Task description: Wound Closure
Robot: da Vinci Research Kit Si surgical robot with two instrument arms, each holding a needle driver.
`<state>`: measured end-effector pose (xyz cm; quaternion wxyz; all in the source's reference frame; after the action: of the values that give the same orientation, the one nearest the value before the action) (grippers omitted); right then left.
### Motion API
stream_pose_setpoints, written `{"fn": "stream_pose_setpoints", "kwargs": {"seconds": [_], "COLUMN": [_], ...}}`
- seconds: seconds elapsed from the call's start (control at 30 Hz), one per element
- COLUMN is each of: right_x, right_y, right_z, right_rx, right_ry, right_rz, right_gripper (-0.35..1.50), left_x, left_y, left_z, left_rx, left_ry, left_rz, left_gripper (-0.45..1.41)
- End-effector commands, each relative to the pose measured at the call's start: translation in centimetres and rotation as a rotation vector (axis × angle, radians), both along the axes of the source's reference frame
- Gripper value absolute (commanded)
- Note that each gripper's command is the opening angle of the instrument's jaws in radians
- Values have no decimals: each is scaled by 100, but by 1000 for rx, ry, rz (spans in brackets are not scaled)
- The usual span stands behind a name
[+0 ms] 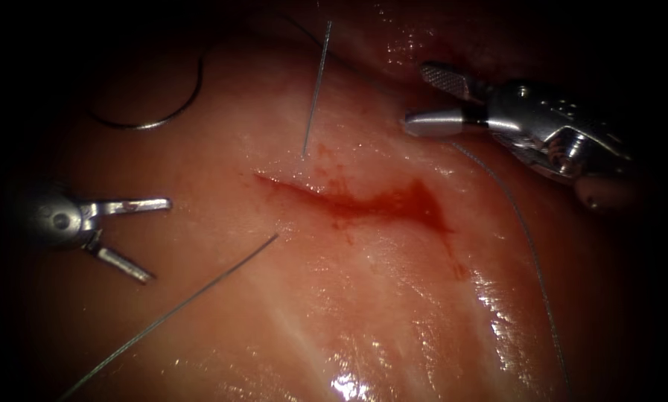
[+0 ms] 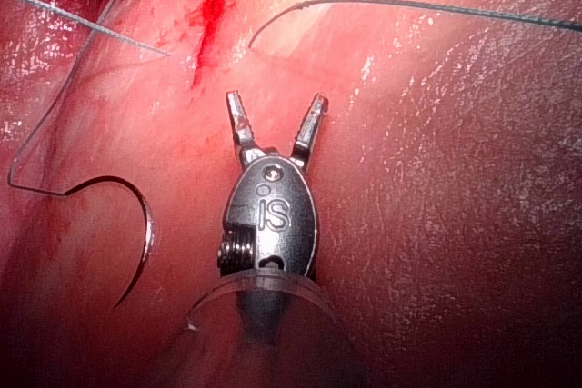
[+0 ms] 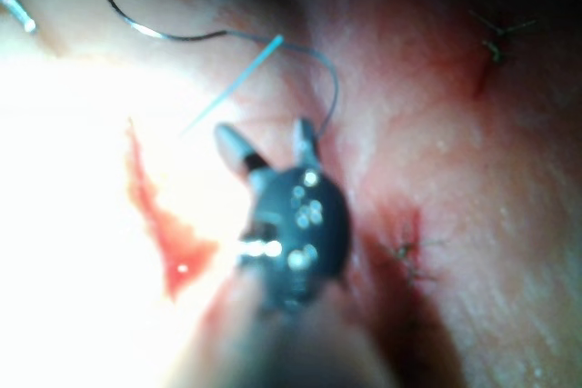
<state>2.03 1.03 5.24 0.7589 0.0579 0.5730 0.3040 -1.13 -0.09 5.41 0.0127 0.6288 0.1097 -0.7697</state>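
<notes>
Needle (image 1: 151,119) loose on tissue (image 1: 393,298); both pincers, left (image 1: 151,238) marked "iS", right (image 1: 415,97), agape, empty.

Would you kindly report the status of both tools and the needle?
Left tool open, holding nothing. Right tool open, holding nothing. Needle lying free on the tissue, upper left of the cut. Thread strands lie across the tissue around the cut.

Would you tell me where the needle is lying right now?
In the endoscope view the needle lies free on the tissue, left of the cut, above the open left pincer.
</notes>
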Motion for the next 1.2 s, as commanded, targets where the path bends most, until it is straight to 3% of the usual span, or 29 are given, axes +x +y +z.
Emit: {"fn": "stream_pose_setpoints", "kwargs": {"seconds": [0.03,0.2,0.3,0.57,0.93,1.2], "right_x": [13,29,30,27,21,19], "right_y": [-28,-71,-81,-82,-103,-104], "right_z": [-5,-24,-24,-11,12,12], "right_rx": [10,-6,-13,-21,-51,-52], "right_ry": [11,43,50,48,40,43], "right_rz": [-35,-93,-100,-101,-119,-123], "right_gripper": [140,131,128,128,125,123], "left_x": [-5,-10,-18,-41,-44,-51], "left_y": [-7,-9,-21,-45,-27,-40], "left_z": [6,7,5,-24,-84,-104], "left_rx": [1,-43,-88,-128,-188,-203], "left_ry": [3,3,-17,-87,-171,-219], "left_rz": [-3,-5,33,103,-3,19], "left_gripper": [41,41,46,54,76,74]}}
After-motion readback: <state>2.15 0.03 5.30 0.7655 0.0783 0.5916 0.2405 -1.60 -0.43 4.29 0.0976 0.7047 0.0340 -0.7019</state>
